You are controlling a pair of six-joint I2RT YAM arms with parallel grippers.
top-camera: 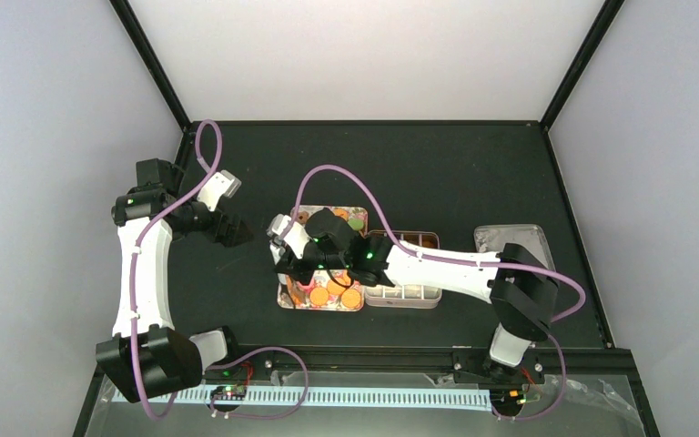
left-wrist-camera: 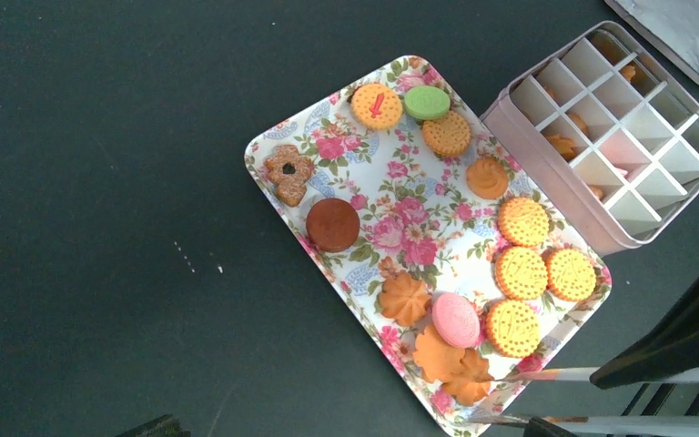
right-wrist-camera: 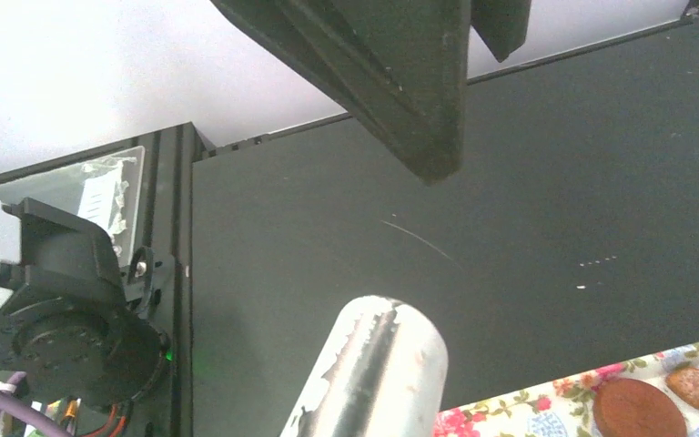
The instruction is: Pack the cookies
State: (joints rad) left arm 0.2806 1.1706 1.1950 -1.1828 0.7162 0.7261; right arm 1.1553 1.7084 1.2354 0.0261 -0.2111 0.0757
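Observation:
Several cookies (left-wrist-camera: 521,272) lie on the flower-patterned tray (left-wrist-camera: 278,146): mostly orange-golden, plus a brown (left-wrist-camera: 332,224), a pink (left-wrist-camera: 456,319) and a green one (left-wrist-camera: 426,102). A few more sit in compartments of the pink divided box (left-wrist-camera: 546,155) beside the tray. My right gripper (top-camera: 298,262) hovers over the tray's left part, shut on metal tongs (right-wrist-camera: 378,373). The two tong tips (left-wrist-camera: 546,373) reach over the tray's near corner, next to a flower-shaped cookie (left-wrist-camera: 460,369). My left gripper (top-camera: 230,229) hangs open and empty over bare table left of the tray.
The box's silver lid (top-camera: 510,238) lies on the table to the right of the box (top-camera: 405,296). The tray (top-camera: 287,300) and box stand side by side, touching. Dark table mat (left-wrist-camera: 100,228) stretches left of the tray. White walls enclose the table.

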